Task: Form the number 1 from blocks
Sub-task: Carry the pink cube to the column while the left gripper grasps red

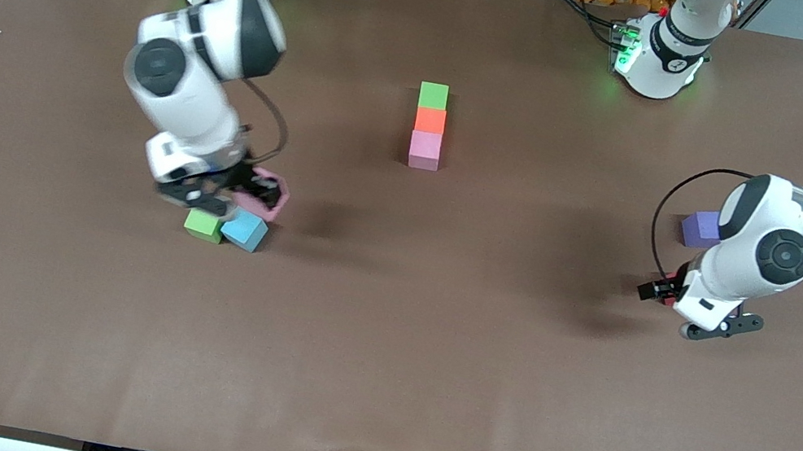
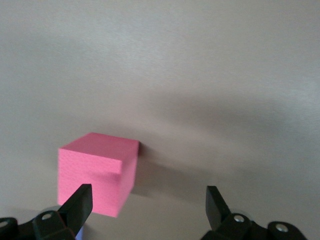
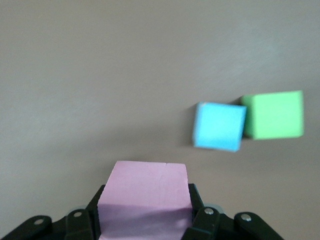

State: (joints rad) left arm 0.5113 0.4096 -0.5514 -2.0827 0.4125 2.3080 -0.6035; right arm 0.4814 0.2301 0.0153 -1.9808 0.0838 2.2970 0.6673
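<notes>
Pink block gripped, apparently lifted, brown table open

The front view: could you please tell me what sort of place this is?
Probably a robotics lab bench: two white arms bolted to a brown table, aluminium framing and cables along its edge, and foam blocks laid out. The right claw holds a pink block.

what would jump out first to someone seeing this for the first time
A short row of matte cubes mid-table: green cube, orange cube, then pink cube nearest the front camera. Toward the right arm's end, the right pincer is shut on another pink cube, beside a loose blue cube and a second green cube. The left pincer is open over a bright pink-red cube.
</notes>
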